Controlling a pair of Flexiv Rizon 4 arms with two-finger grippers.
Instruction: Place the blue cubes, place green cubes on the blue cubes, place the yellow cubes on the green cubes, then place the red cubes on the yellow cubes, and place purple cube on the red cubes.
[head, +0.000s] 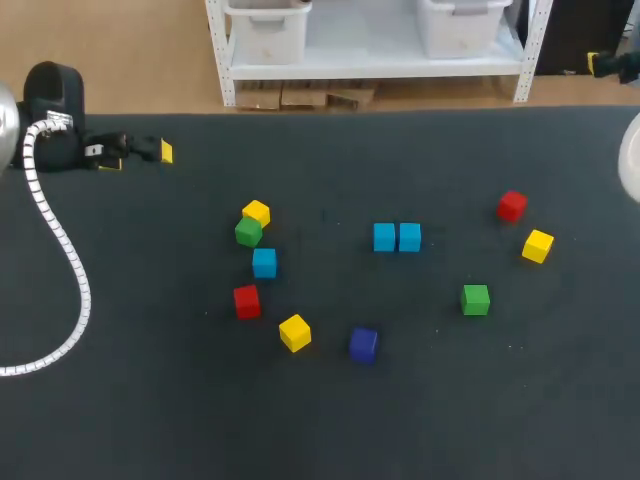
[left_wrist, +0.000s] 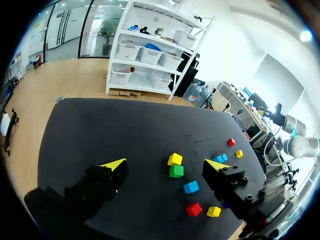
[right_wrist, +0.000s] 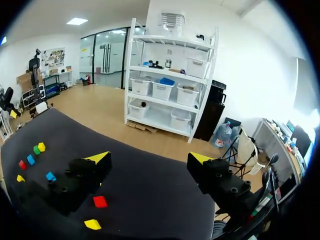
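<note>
Two blue cubes (head: 397, 237) sit side by side at mid-table. A third blue cube (head: 264, 263) lies left of them, below a green cube (head: 248, 232) that touches a yellow cube (head: 256, 213). A red cube (head: 246, 301), a yellow cube (head: 295, 333) and the purple cube (head: 363, 344) lie nearer the front. At the right are a red cube (head: 512, 206), a yellow cube (head: 537, 246) and a green cube (head: 475, 299). My left gripper (head: 138, 157) (left_wrist: 166, 165) hangs open at the far left, holding nothing. My right gripper (right_wrist: 149, 158) is open and empty, at the far right.
A white ribbed cable (head: 62, 250) loops from the left arm over the table's left side. The black table (head: 420, 420) ends at a wooden floor along the far edge. My right arm (head: 631, 155) only shows at the right border.
</note>
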